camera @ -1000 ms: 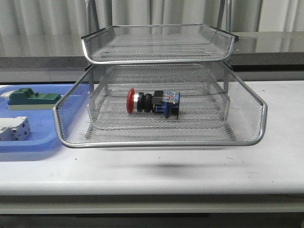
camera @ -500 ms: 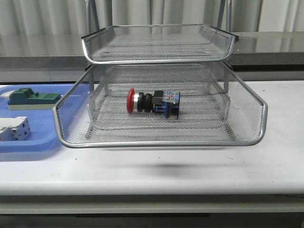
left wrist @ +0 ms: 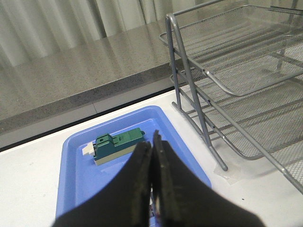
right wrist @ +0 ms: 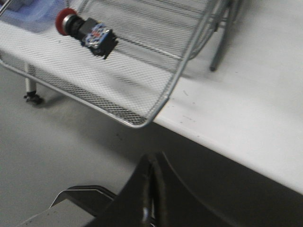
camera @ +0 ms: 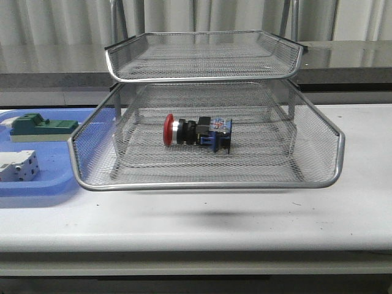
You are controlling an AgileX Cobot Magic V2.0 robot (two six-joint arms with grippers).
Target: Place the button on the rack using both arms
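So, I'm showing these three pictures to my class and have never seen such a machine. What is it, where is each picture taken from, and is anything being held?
It is a two-armed table robot. The front picture looks forward over the table: the button lies on its side in the pulled-out tray of the wire rack, with a blue tray beside it. The other two pictures come from cameras on the wrists. The left gripper hangs over the blue tray near a green block; the right gripper is off the table's front edge. Both have closed jaws holding nothing.

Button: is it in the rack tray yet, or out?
In. The button lies on its side in the rack's pulled-out mesh tray, no hand touching it.
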